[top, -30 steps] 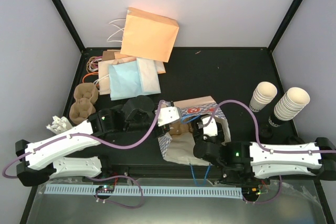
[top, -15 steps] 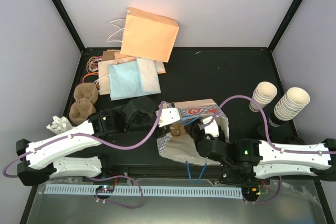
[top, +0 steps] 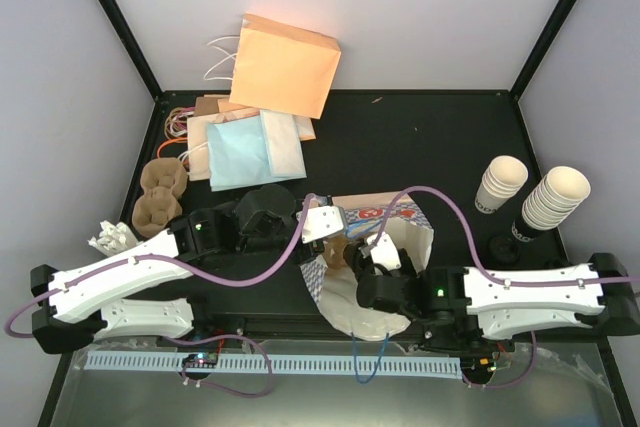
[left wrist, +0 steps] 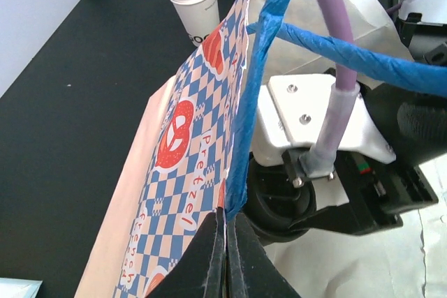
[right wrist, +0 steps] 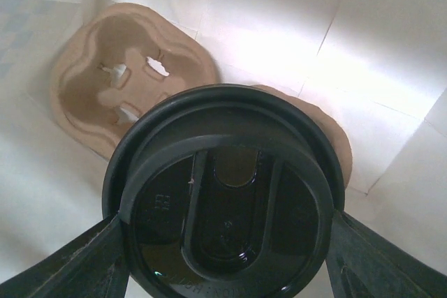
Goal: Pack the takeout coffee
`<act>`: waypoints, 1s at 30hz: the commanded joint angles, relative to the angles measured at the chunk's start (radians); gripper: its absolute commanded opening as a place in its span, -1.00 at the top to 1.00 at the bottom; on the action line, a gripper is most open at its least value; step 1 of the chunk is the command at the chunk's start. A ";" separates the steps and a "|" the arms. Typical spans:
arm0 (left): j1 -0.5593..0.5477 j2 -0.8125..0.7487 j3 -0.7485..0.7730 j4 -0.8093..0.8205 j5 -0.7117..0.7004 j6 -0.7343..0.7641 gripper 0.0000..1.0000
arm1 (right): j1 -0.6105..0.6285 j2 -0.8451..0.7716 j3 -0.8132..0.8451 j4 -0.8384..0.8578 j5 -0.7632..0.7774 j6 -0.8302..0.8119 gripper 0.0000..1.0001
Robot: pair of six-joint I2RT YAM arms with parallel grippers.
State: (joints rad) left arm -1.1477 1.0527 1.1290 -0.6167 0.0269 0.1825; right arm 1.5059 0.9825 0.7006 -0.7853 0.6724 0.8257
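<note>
While the left claw [left wrist: 225, 242] pinched the pretzel bag [left wrist: 178, 151], the right claw [right wrist: 225, 270] clamped the seemingly light, crushable coffee cup [right wrist: 223, 172] at its lidded rim.

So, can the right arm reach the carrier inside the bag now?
Probably yes: the left pincer holds the bag open by its edge, and the right pincer, gripping the cup, is inside, right above the carrier.

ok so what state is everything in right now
checked bag, held open at its edge
left gripper, shut on the checked bag
right gripper, inside the bag, closed on the lidded cup
lidded cup, lid on, gripped
cup carrier, lying in the bag, visible socket empty
cup stacks, nested, untouched
</note>
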 commanded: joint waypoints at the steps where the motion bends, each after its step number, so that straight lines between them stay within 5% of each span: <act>1: -0.004 -0.019 0.018 0.031 0.016 -0.010 0.97 | 0.011 0.080 0.046 -0.080 0.053 0.058 0.20; 10: -0.004 -0.015 0.024 0.015 0.043 -0.011 0.97 | 0.011 0.003 0.074 -0.040 0.200 -0.026 0.14; 19: -0.004 0.002 0.030 0.006 0.022 -0.012 0.97 | 0.015 -0.115 0.094 0.040 -0.010 -0.183 0.17; 25: -0.004 0.001 0.035 0.000 0.014 -0.008 0.97 | 0.042 -0.027 0.108 0.004 -0.135 -0.191 0.20; 30: -0.004 -0.001 0.035 0.002 0.022 -0.006 0.97 | 0.047 0.075 0.139 -0.084 -0.076 -0.141 0.21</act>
State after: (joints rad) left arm -1.1477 1.0542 1.1290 -0.6178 0.0494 0.1810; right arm 1.5455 1.0042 0.7986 -0.7963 0.5766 0.6563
